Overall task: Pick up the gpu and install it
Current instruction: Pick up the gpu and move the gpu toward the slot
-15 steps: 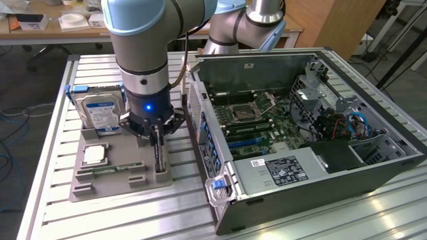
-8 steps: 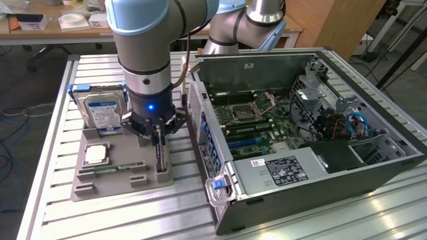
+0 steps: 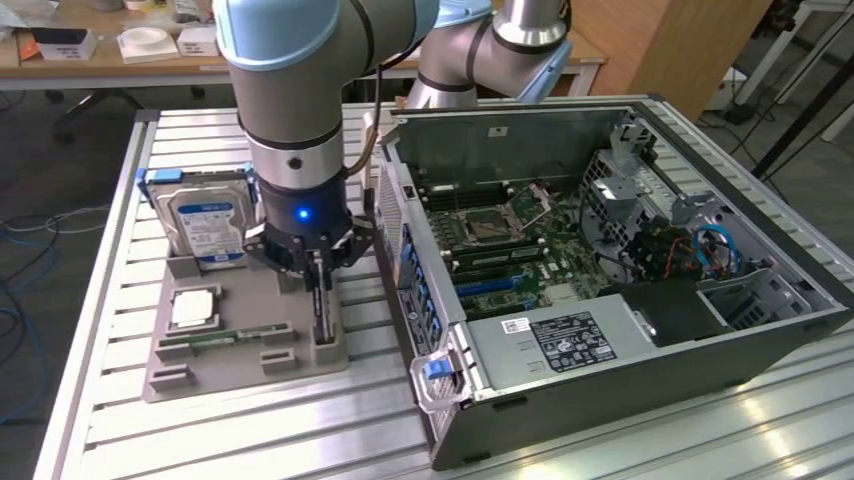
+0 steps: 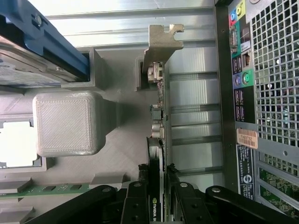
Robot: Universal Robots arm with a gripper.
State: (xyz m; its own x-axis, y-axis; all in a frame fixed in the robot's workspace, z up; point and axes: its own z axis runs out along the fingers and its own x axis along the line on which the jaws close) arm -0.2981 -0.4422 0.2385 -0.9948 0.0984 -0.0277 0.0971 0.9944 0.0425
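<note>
Wrist view: gripper [image 4: 156, 185] clamped on the gpu [image 4: 159, 109], upright in the gray holder [image 4: 121, 154]. A straight, vertical lift seems safest.

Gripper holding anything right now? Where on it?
The gpu, jaws closed across its faces partway along from the metal bracket; it stands in the grey holder.

gpu [image 3: 319, 305] blk, brkt [image 4: 161, 46] pale | tray [image 3: 227, 372] gry | hdd [image 3: 207, 225] slvr, blu label
</note>
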